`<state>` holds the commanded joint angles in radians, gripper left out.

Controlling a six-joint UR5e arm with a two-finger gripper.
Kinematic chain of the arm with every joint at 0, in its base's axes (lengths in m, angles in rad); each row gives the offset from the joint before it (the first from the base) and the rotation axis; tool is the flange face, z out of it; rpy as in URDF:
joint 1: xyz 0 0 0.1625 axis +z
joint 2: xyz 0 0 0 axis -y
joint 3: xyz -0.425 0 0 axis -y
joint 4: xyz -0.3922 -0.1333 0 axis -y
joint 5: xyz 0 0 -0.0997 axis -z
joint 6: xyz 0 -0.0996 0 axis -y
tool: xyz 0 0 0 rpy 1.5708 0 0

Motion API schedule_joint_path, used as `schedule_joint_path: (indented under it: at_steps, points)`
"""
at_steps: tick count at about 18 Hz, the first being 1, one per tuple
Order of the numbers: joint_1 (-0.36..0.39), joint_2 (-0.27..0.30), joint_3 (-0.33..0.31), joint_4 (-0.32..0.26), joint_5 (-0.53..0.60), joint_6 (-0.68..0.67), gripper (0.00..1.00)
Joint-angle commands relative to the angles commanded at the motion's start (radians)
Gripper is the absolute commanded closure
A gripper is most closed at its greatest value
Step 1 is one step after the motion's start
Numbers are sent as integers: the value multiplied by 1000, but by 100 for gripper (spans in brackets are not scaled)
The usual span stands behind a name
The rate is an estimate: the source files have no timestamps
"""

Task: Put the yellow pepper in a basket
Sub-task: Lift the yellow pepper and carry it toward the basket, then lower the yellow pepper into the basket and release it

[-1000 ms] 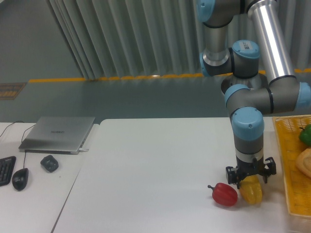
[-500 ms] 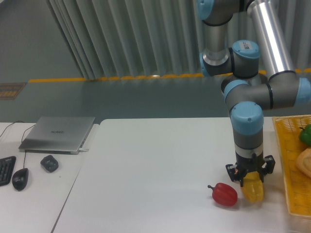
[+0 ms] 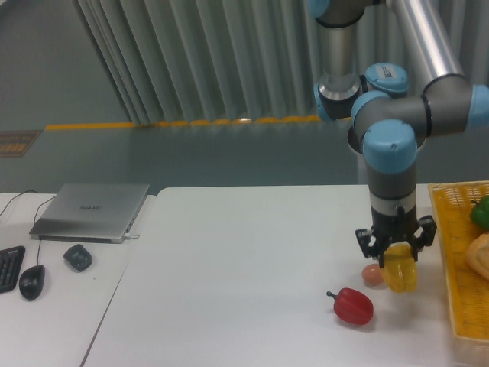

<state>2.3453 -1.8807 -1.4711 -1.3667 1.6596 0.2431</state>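
Nearest the camera, the red pepper [image 3: 352, 306] lies on the table [image 3: 244, 260]. Just behind it, the gripper [image 3: 399, 256] pinches the yellow pepper [image 3: 399, 271] clear of the tabletop, presumably for carrying right to the basket [image 3: 451, 260].

Yellow pepper [image 3: 400, 276], red pepper [image 3: 353, 306] w/ dark stem, yellow-orange mesh basket [image 3: 451, 264], black end effector [image 3: 395, 245]

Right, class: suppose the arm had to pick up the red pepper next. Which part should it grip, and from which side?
Grip the red pepper across its rounded body, coming straight down from above. It lies on its side on the table, its dark stem pointing left, so the body's broad flanks face the fingers; the thin stem offers a poor hold.
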Motion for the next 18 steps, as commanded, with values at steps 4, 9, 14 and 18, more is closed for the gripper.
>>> schedule_joint_path:
  at_steps: [4, 9, 14, 18]
  points:
    - [71, 20, 3, 1, 28, 240, 50]
    - [123, 8, 18, 14, 71, 425, 50]
    - [147, -21, 18, 123, 92, 495, 43]
    - [158, -47, 21, 143, 95, 504, 36]
